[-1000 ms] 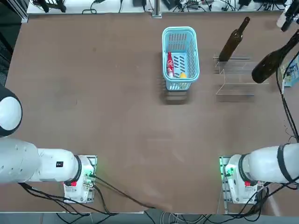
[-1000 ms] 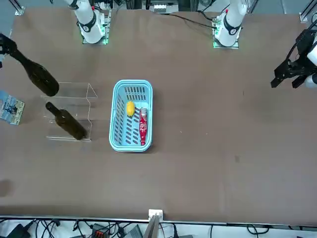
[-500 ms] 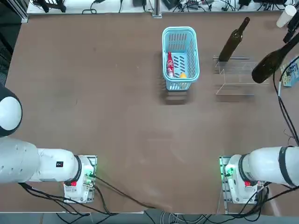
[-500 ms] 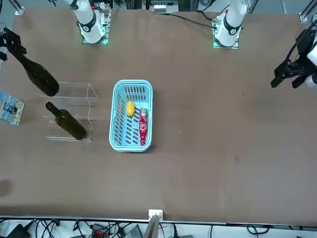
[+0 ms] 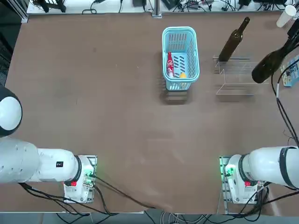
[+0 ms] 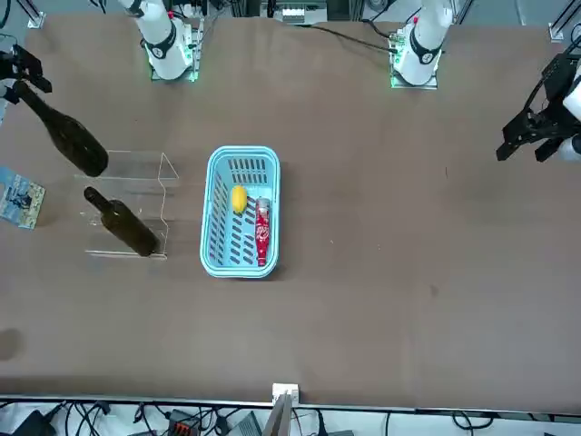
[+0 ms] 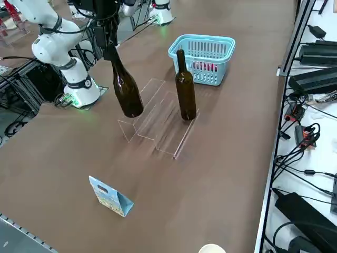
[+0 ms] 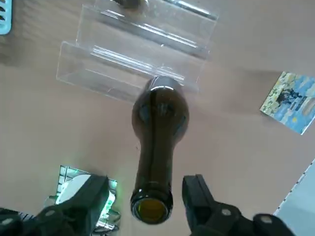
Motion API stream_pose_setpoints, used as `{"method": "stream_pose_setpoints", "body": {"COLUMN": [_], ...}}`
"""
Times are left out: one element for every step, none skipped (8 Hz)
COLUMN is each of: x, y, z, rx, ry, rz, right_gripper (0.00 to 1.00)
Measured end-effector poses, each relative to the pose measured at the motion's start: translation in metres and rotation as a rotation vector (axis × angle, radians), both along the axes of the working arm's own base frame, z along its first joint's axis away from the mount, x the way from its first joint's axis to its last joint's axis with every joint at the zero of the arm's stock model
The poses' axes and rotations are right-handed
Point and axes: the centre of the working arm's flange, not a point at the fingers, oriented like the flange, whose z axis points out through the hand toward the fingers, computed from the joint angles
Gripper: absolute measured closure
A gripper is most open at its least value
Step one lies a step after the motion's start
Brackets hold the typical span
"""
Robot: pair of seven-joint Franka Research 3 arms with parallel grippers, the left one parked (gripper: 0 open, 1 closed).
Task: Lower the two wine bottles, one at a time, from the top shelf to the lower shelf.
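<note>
your right gripper (image 8: pixel 150 199) sits at the neck of one wine bottle (image 7: pixel 125 87), a finger (image 8: pixel 199 196) on either side of the mouth in the wrist view. whether the fingers actually press the glass i cannot tell, though the bottle hangs clear of the rack, so something at the neck carries it. holding it high by the neck lets the heavy base hang straight down, just beside the rack's near edge, above the lower shelf (image 7: pixel 138 128). the other bottle (image 7: pixel 185 87) stands upright on the top shelf (image 7: pixel 176 124), well apart from the carried one, so there is room to descend. the blue basket (image 7: pixel 202 50) lies further along the desk (image 7: pixel 237 158), out of the path.
</note>
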Motion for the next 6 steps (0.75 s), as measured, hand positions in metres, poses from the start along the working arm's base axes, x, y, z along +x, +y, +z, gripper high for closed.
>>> {"method": "stream_pose_setpoints", "body": {"x": [-0.0003,-0.0003,0.0001,0.0005,0.0012,0.0019], "y": [-0.0016,-0.0022,-0.0028,-0.0034,-0.0036,-0.0033], "z": [-0.0013,-0.0016,-0.0013,-0.0009,-0.0003,0.0001], "rx": [-0.008,-0.011,-0.017,-0.023,-0.026,-0.027], "ry": [0.002,0.002,-0.001,-0.005,-0.011,-0.016], "rz": [0.0,0.0,0.0,0.002,0.003,0.004], "right_gripper": [0.15,0.18,0.28,0.32,0.32,0.33]}}
